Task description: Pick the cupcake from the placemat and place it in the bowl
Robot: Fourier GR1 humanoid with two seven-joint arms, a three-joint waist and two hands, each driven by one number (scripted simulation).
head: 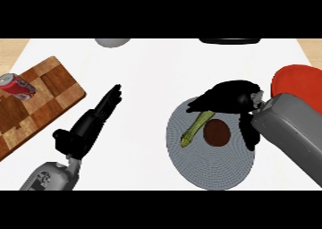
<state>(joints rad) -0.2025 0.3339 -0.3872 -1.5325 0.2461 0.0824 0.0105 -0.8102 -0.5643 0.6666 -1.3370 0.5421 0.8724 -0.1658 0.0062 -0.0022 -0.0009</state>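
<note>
The cupcake (216, 133) shows as a brown oval, seen from above, on the round grey placemat (210, 167) right of centre. A green-yellow elongated item (194, 128) lies on the mat just left of it. My right hand (228, 96) hovers over the mat's far part, open, with its fingers reaching left and one digit (249, 134) hanging down beside the cupcake's right side. It holds nothing. The red bowl (302, 82) sits at the right edge, partly hidden by my right forearm. My left hand (91, 120) is held open above the counter, fingers straight.
A wooden cutting board (38, 107) lies at the left with a red soda can (15, 86) on it. A grey round object (112, 42) and a black object (230, 41) sit at the counter's far edge.
</note>
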